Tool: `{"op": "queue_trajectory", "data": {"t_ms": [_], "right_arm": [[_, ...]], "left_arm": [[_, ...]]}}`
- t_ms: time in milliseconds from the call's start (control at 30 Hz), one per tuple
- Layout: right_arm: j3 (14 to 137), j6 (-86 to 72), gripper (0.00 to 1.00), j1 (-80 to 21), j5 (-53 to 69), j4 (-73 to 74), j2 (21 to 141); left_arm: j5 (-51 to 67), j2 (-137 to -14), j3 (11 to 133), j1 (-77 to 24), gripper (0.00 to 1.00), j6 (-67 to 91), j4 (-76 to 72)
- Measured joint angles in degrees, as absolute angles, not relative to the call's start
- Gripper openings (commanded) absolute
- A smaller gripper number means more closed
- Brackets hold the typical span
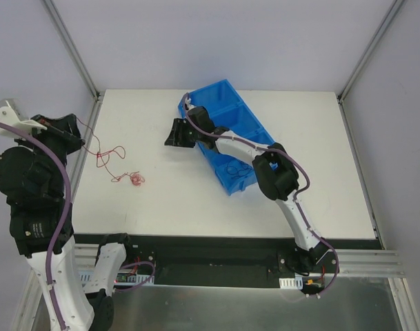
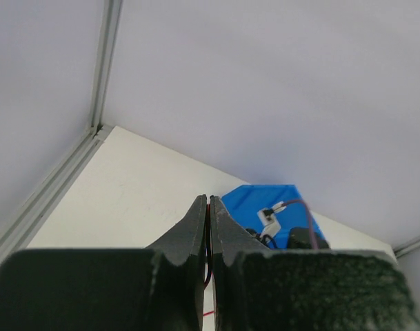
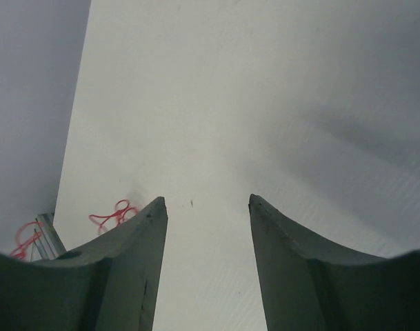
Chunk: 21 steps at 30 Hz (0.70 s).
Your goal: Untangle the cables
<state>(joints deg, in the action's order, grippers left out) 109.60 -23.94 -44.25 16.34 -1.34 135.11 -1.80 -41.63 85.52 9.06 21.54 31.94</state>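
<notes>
A thin red cable (image 1: 103, 157) runs from my left gripper (image 1: 77, 132) across the table to a small curl (image 1: 136, 179). In the left wrist view my left gripper (image 2: 210, 198) is shut, with the red cable (image 2: 212, 207) pinched between its fingers. My right gripper (image 1: 176, 132) is open and empty above the table, just left of the blue bin (image 1: 247, 117). It is open in its own view (image 3: 206, 200), where the red curl (image 3: 113, 212) shows to the left. A dark cable (image 1: 235, 169) lies in the bin's near compartment. No white cable shows.
The blue bin lies diagonally across the table's middle, and my right arm reaches over it. Metal frame posts stand at the back corners. The table's left edge (image 1: 85, 148) is close to my left gripper.
</notes>
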Motion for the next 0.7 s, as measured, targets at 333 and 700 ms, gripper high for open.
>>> {"op": "queue_trajectory", "data": {"t_ms": [333,700], "right_arm": [[109.62,-20.86,0.82,-45.67,29.67,-12.64,137.56],[103.81,-34.68,0.85,-52.80,38.83,-55.57,140.90]], "left_arm": [[6.94,-46.52,95.88,9.06,0.00,27.90,27.70],[9.15,-52.16,95.92,9.06,0.00,31.55,22.20]]}}
